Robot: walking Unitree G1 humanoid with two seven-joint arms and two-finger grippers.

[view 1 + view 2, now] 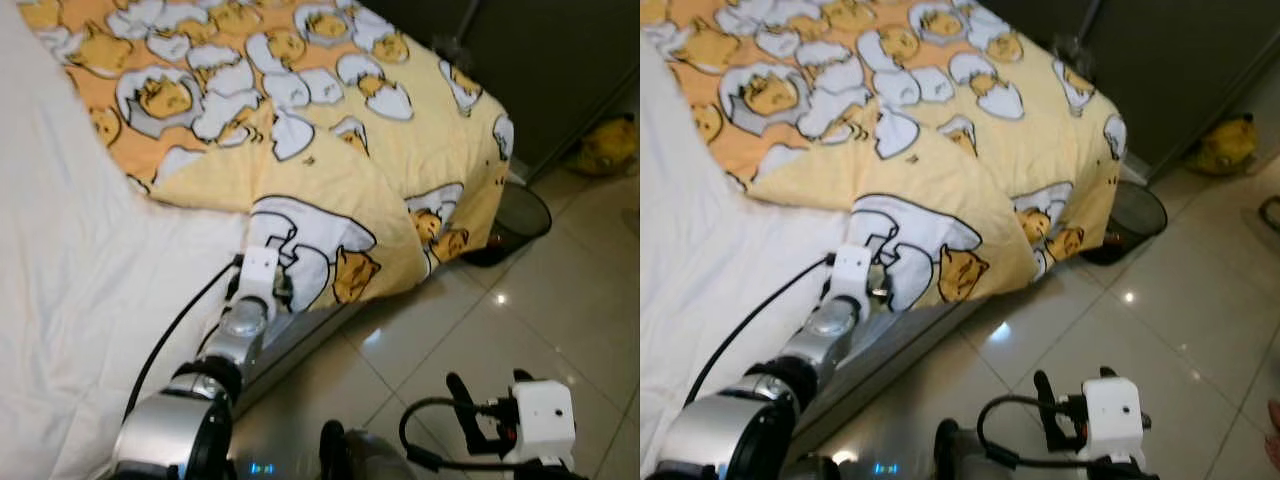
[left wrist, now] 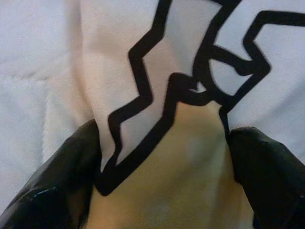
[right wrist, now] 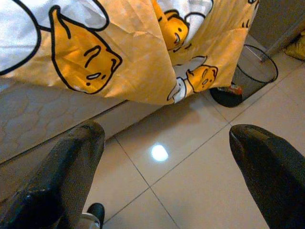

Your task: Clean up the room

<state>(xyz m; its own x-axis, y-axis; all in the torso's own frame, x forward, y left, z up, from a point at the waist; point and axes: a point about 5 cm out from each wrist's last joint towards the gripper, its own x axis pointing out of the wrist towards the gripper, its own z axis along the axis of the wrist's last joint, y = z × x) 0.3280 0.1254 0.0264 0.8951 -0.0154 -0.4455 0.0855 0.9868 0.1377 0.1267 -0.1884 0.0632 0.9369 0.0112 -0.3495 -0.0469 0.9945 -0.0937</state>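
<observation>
Left gripper [image 2: 162, 157] at the blanket's near edge on the bed; right gripper [image 3: 167, 162] idle over the floor.

The yellow egg-print blanket [image 1: 330, 110] covers the bed's far right part and hangs over its corner, beside the bare white sheet [image 1: 70, 260]. In the head views the left fingertips are hidden against the fabric; the wrist view shows both fingers [image 2: 57, 181] spread with a blanket fold between them, seemingly not yet clamped. The right gripper hangs open above the tiled floor [image 1: 560, 300], the black mesh bin [image 1: 520, 215] beyond.

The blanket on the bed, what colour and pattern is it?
The blanket is yellow-orange, printed with cartoon egg yolks in white shells; the left eye view shows it best.
</observation>
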